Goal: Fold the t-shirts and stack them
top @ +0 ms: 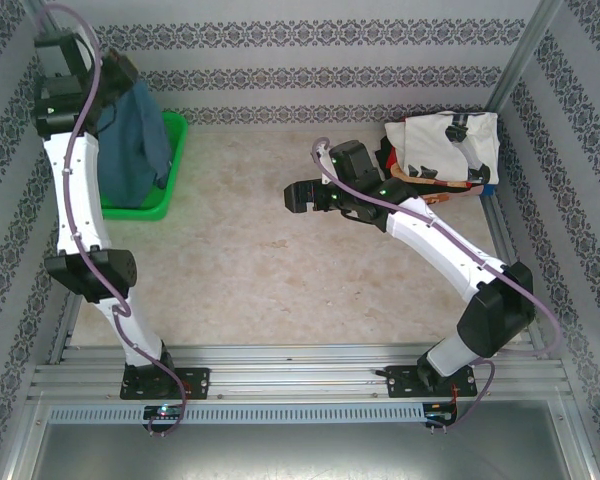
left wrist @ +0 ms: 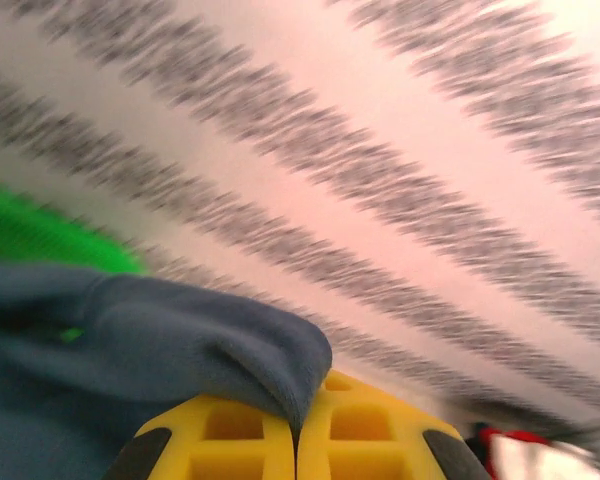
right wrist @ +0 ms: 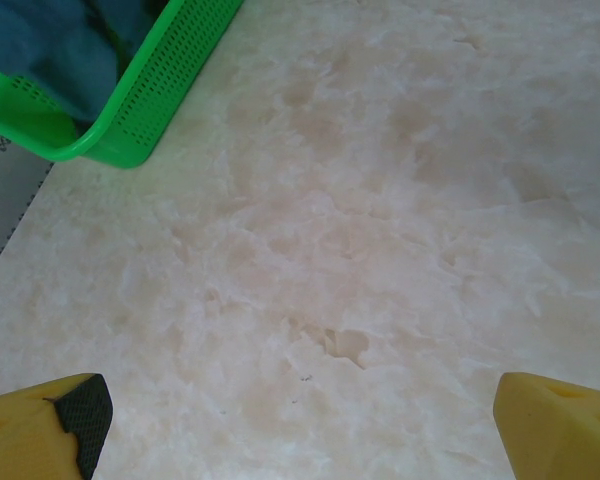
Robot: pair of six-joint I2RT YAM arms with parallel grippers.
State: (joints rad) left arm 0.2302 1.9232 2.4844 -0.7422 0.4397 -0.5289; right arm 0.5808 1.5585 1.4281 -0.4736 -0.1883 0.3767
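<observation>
The table (top: pixel 250 270) has a pale beige, marble-like top under even, soft light. White walls (top: pixel 310 55) with grey ornamental bands close it at 9, 12 and 3 o'clock. Aluminium rails (top: pixel 300 362) run along 6 o'clock.

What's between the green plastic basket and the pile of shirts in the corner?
In the top view, the open right gripper hangs over bare beige marbled tabletop between the green mesh basket and the white printed t-shirts.
</observation>
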